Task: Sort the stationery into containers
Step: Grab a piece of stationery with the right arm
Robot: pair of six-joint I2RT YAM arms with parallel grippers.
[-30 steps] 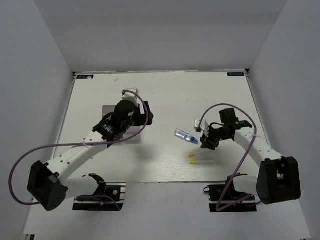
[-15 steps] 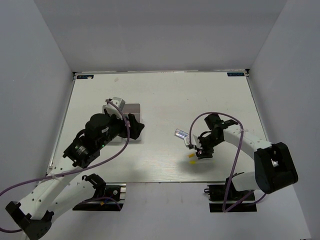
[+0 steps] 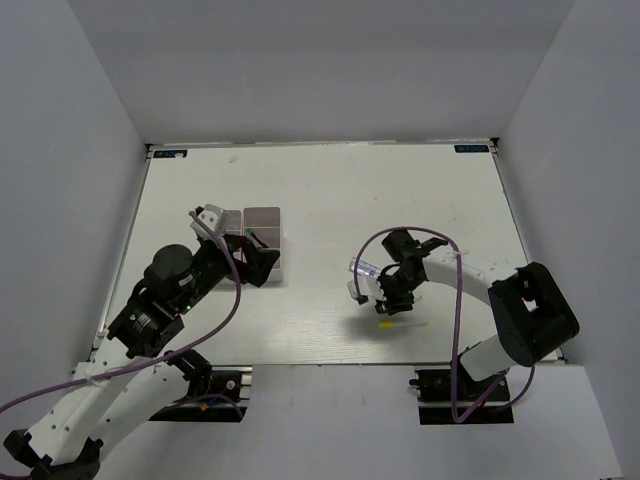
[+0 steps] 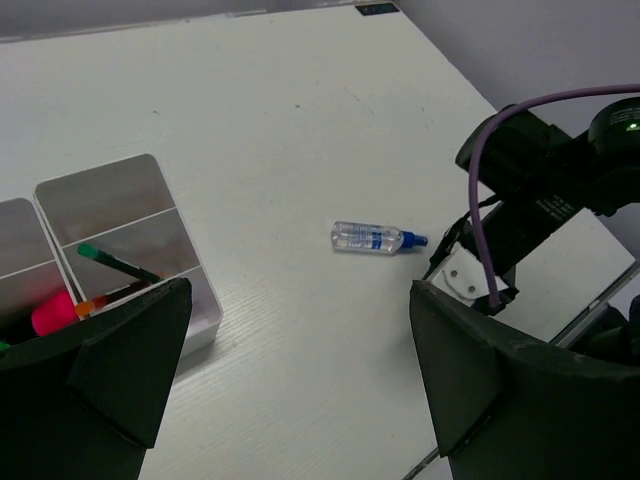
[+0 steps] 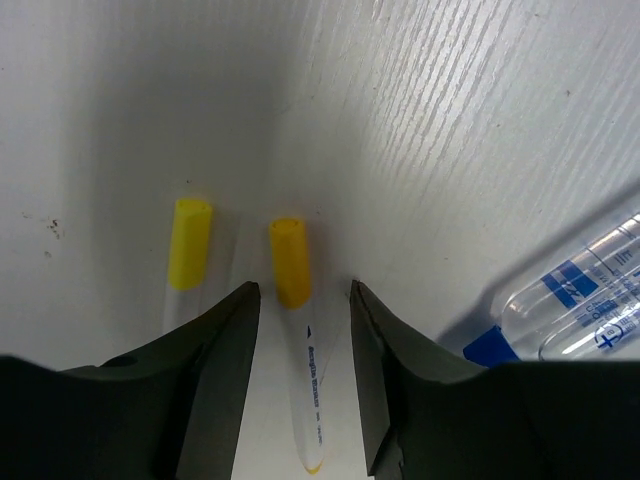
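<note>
Two yellow-capped white markers lie side by side on the table. My right gripper (image 5: 302, 290) is open and straddles one marker (image 5: 305, 370), with a gap on each side of it. The other marker (image 5: 188, 245) lies just outside the left finger. A clear-blue tube (image 5: 575, 305) rests to the right; from above the tube (image 3: 362, 268) sits just beyond my right gripper (image 3: 387, 303). My left gripper (image 4: 300, 290) is wide open and empty beside the containers (image 4: 95, 172). These white containers (image 3: 263, 218) hold highlighters with a pink tip (image 4: 50, 312) and a green tip (image 4: 88, 251).
The right arm (image 4: 550, 190) with its purple cable fills the right side of the left wrist view. The table's near edge (image 3: 330, 362) runs just below the markers. Grey walls enclose the table on three sides.
My left arm has pulled back toward the near left, uncovering the containers. My right gripper has moved left and down over the markers, its jaws now on either side of one.
</note>
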